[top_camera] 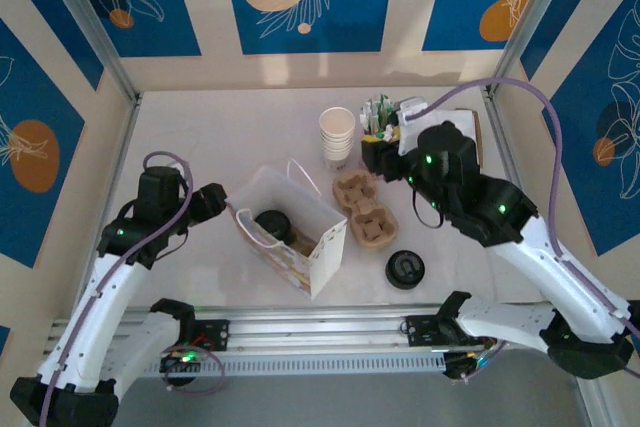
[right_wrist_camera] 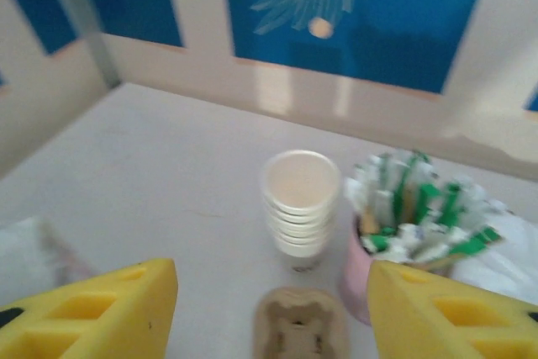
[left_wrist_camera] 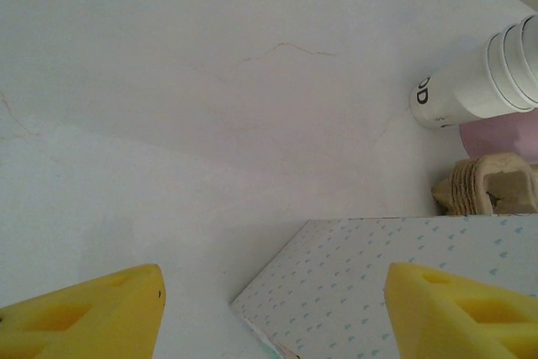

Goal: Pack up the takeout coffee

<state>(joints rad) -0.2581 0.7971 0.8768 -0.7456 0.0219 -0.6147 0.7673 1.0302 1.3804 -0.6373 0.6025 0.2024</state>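
The takeout coffee [top_camera: 272, 224] shows its round black lid inside the open white paper bag [top_camera: 300, 209] at the table's centre. My left gripper [top_camera: 214, 199] is open just left of the bag. In the left wrist view its yellow fingers [left_wrist_camera: 101, 313] frame the bag's dotted side [left_wrist_camera: 387, 283] with nothing between them. My right gripper [top_camera: 380, 159] hovers open above the far end of the cardboard carrier [top_camera: 365, 209]. In the right wrist view it [right_wrist_camera: 271, 265] is spread wide over the carrier [right_wrist_camera: 301, 329], holding nothing.
A stack of lidless cream cups [top_camera: 337, 137] [right_wrist_camera: 301, 199] stands behind the carrier, next to a pink cup of sachets [top_camera: 380, 115] [right_wrist_camera: 412, 208]. A loose black lid [top_camera: 405, 269] lies right of the bag. Walls close in the table on three sides.
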